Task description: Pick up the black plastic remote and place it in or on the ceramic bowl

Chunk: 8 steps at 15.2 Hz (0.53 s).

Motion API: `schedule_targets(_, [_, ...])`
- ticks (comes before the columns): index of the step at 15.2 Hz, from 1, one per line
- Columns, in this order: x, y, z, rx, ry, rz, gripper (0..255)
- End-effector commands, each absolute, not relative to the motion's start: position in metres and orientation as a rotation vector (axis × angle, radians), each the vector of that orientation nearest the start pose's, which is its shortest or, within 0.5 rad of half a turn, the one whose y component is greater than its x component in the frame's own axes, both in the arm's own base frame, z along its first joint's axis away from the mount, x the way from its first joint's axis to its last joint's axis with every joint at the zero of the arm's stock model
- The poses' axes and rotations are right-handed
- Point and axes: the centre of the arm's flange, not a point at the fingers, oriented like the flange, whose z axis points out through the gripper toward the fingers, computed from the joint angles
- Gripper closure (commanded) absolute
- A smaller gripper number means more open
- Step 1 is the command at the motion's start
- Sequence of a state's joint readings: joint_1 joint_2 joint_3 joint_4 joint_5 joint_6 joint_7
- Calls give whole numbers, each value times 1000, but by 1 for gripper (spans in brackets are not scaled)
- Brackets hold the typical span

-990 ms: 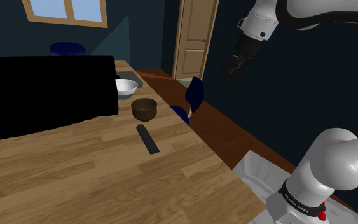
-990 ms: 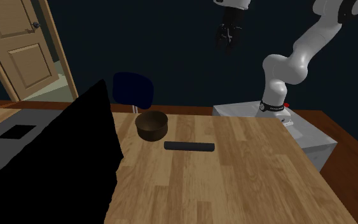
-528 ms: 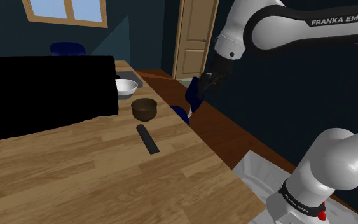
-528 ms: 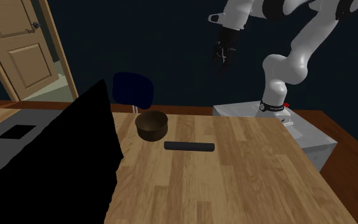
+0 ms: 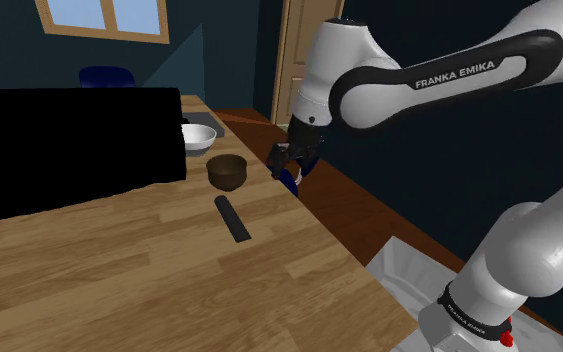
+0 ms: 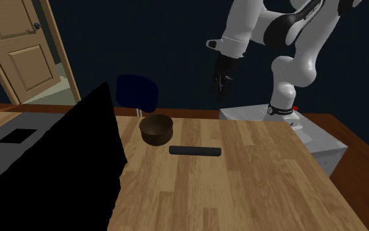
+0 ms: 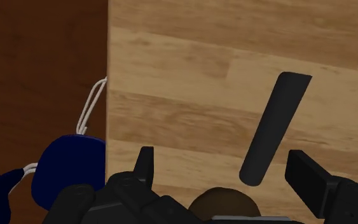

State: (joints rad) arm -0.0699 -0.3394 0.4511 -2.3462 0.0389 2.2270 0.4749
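Note:
The black remote lies flat on the wooden table, just in front of a dark brown bowl. In the second exterior view the remote is to the right of the bowl. A white bowl stands farther back. My gripper hangs in the air over the table's edge, to the shoulder view's right of the brown bowl, well above it in the second exterior view. In the wrist view my gripper is open and holds nothing; the remote lies beyond it and the brown bowl's rim peeks between the fingers.
A big black area covers the table's far left. A blue chair stands by the table's edge, under my gripper in the wrist view. A wooden door is behind, my stand beside the table.
The arm has swung down and towards the shoulder view's left, bringing the gripper from high up to just above the table's edge. The fingers stayed open. Remote and bowls have not moved.

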Motion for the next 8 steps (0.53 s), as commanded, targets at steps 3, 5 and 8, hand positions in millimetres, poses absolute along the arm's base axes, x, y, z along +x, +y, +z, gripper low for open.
schedule_targets(3, [461,217,437,-3146,261,-348,0])
schedule_targets(5, [475,232,420,-3149,293,-348,0])
schedule_targets(8, [497,255,394,-3152,341,-348,0])
